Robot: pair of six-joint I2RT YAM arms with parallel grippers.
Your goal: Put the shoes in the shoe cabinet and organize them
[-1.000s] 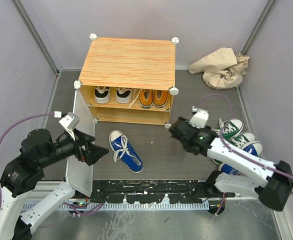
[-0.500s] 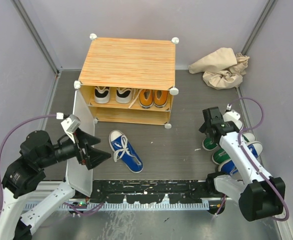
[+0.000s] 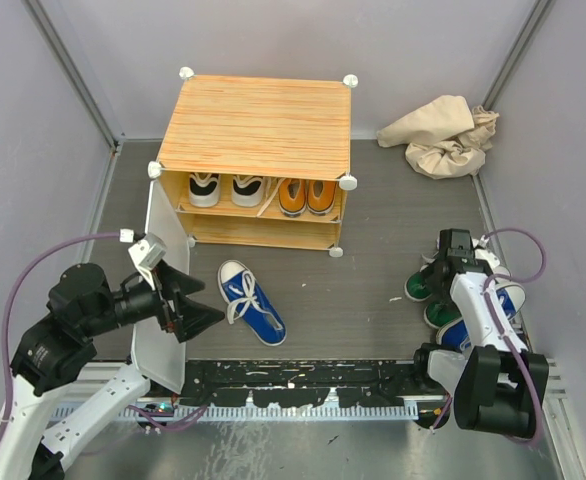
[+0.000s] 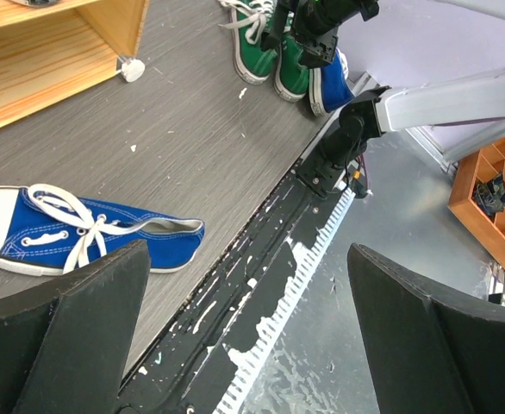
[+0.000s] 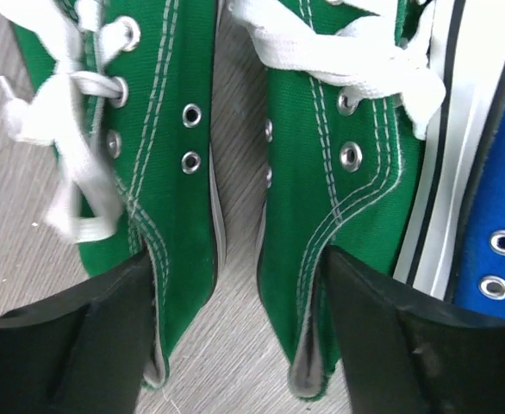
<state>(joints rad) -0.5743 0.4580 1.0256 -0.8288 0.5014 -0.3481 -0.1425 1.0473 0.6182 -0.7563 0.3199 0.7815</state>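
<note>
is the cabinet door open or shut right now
Open: the white door stands swung out from the shoe cabinet at its left front corner, with the white-and-black shoes and orange shoes on its shelf in plain view.

The shoe cabinet (image 3: 258, 120) stood with its white door (image 3: 159, 215) open, a white-and-black pair (image 3: 223, 188) and an orange pair (image 3: 307, 195) toes-out on its shelf. One blue sneaker (image 3: 251, 300) lay upright in front; the green pair (image 5: 171, 172) sat far right, a second blue sneaker (image 5: 502, 216) alongside.
</note>
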